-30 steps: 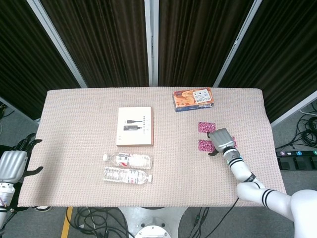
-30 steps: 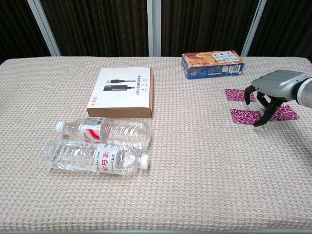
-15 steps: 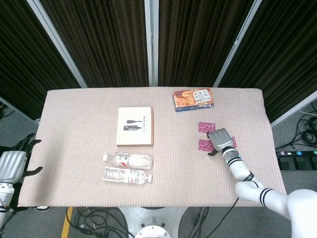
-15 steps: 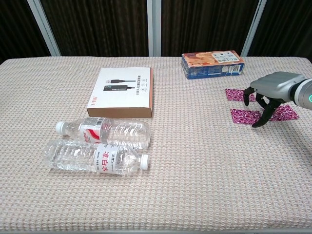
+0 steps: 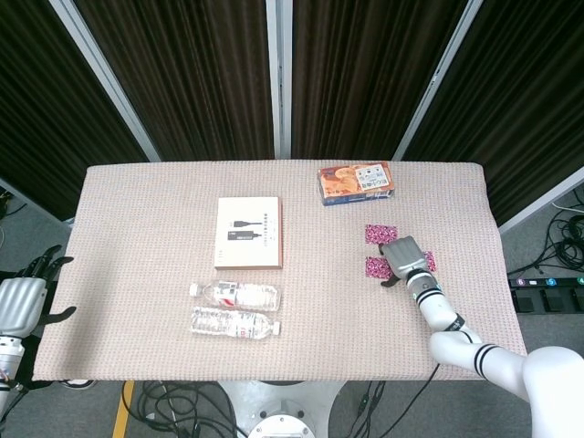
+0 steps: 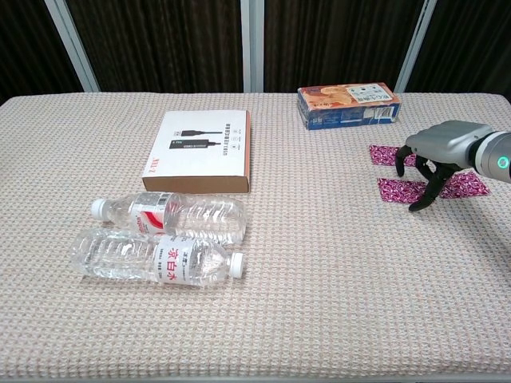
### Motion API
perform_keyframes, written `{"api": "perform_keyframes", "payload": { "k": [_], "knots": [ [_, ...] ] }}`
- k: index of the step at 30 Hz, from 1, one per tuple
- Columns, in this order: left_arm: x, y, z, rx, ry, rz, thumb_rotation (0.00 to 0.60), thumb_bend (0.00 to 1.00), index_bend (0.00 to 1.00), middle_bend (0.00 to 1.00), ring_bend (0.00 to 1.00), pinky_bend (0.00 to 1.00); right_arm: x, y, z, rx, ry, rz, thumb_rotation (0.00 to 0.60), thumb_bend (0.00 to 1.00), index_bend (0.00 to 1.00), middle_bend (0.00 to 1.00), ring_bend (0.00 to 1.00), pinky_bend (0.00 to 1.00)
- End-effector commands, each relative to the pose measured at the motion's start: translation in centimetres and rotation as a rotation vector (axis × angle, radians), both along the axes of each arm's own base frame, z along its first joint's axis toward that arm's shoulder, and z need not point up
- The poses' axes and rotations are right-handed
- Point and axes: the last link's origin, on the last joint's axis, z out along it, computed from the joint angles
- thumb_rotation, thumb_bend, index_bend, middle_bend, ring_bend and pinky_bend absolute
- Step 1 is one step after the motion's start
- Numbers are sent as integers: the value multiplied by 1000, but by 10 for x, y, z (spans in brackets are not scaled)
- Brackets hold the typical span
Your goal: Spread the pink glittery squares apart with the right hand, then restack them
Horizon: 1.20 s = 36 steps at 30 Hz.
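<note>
While over pink squares [image 6: 402,190], right robot hand [image 6: 437,150]

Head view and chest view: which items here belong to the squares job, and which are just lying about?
Job:
- pink glittery squares, three spread apart on the cloth
- right hand, fingers down over the squares

Lying about:
- white box
- two water bottles, lying on their sides
- snack box
- left hand, off the table's edge

Table [image 5: 137,210]: covered in beige woven cloth, centre of frame.
Pink glittery squares [image 5: 380,234]: laid out right of centre, partly covered by the right hand [image 5: 405,257].
Left hand [image 5: 20,301]: seen at lower left edge, off the table.
Box [image 5: 248,233], bottles [image 5: 234,308]: placed left of centre.
Carton [image 5: 356,182]: placed upper centre-right.
</note>
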Motion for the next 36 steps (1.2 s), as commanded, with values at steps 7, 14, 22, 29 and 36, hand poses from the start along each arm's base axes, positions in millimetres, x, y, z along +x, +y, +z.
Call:
{"api": "perform_keyframes", "payload": {
  "k": [7,14,22,29,36],
  "knots": [
    [-1,0,-1,-3,0,4,600,0,260,188,208,390,1,0,-2,6,2,-5,451,0,355,694,789,665],
    [0,1,0,-3,2,1,600,0,260,188,208,389,2,-1,0,-3,-6,-6,518,0,377,703,794,665],
    [0,0,1,-3,7,0,600,0,260,188,208,389,0,-1,0,-6,0,-21,599,0,413,714,799,665],
    [-1,-1,2,-2,10,2,600,0,260,188,208,390,2,-1,-2,-7,2,-22,600,0,416,718,806,665],
    [-1,-1,2,-3,11,4,600,0,260,188,208,389,1,-2,-1,-6,6,-27,600,0,397,719,808,665]
  ]
}}
